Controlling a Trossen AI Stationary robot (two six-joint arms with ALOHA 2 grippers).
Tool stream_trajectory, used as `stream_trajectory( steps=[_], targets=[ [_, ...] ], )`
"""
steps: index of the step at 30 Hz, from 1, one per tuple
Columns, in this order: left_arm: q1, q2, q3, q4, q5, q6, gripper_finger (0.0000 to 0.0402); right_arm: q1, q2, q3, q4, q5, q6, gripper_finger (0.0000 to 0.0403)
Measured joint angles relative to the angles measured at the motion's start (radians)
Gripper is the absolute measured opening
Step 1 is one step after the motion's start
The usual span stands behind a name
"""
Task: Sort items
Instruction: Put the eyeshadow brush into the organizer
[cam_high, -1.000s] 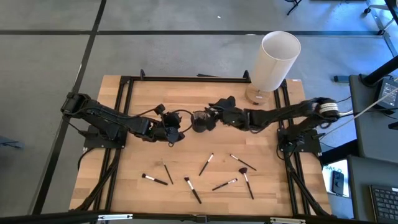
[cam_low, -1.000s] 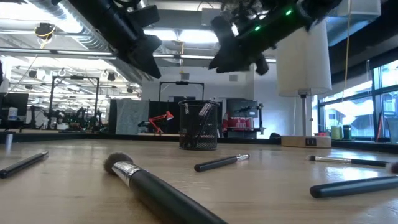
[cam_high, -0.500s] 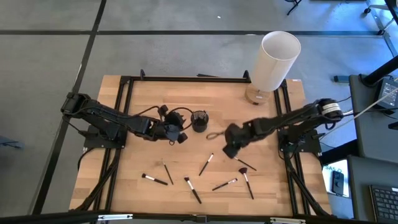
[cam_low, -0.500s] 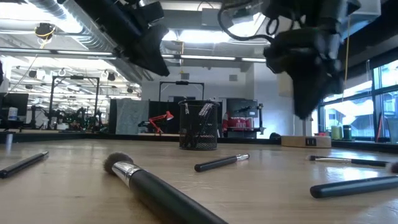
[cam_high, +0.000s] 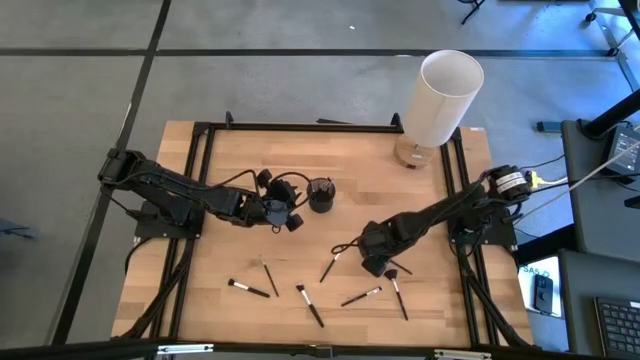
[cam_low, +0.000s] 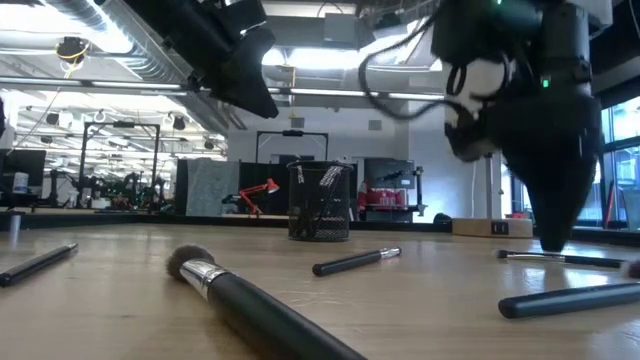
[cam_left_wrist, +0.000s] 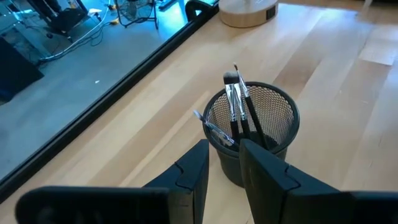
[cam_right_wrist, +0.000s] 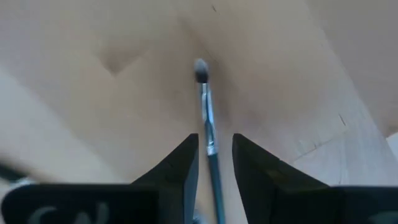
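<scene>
Several thin makeup brushes lie flat on the wooden table near its near edge, among them brushes (cam_high: 248, 289), (cam_high: 331, 264), (cam_high: 309, 305) and a fan-headed one (cam_high: 397, 288). A few more stand in the black mesh cup (cam_high: 320, 195), (cam_left_wrist: 252, 137). My right gripper (cam_high: 375, 262), (cam_right_wrist: 216, 138) is down at the table, pointing downward and open. One finger stands on each side of a pale-ferruled brush (cam_right_wrist: 204, 99), with a gap showing on both sides. My left gripper (cam_high: 288, 218), (cam_left_wrist: 224, 149) hovers just left of the cup, slightly open and holding nothing.
A tall white cylinder (cam_high: 440, 95) stands on a round base at the table's far right corner. Black frame rails (cam_high: 200, 180) run along the left, right and far sides. In the low view a thick brush (cam_low: 250, 305) lies close to the camera, with bare wood around the cup.
My right gripper has left the cup, swung toward the table's near right and come down to the tabletop over one lying brush. The cup and the brushes on the table have stayed where they were.
</scene>
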Motion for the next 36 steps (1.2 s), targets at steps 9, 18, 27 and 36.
stream_trajectory(
  steps=[9,18,27,36],
  targets=[
    [0.000,0.000,0.000,0.000,0.000,0.014,0.0086,-0.001,0.105,0.005,-0.011,-0.054,-0.065,0.0081],
    [0.000,0.000,0.000,-0.001,0.000,0.015,0.0086,-0.025,0.116,0.005,-0.028,-0.053,-0.053,0.0013],
    [0.000,0.000,0.000,-0.010,0.000,0.032,0.0086,-0.038,0.017,-0.002,-0.019,0.048,-0.011,0.0012],
    [0.001,0.000,0.000,-0.010,-0.004,0.031,0.0086,-0.087,-0.306,-0.005,0.041,0.450,-0.069,0.0002]
  ],
)
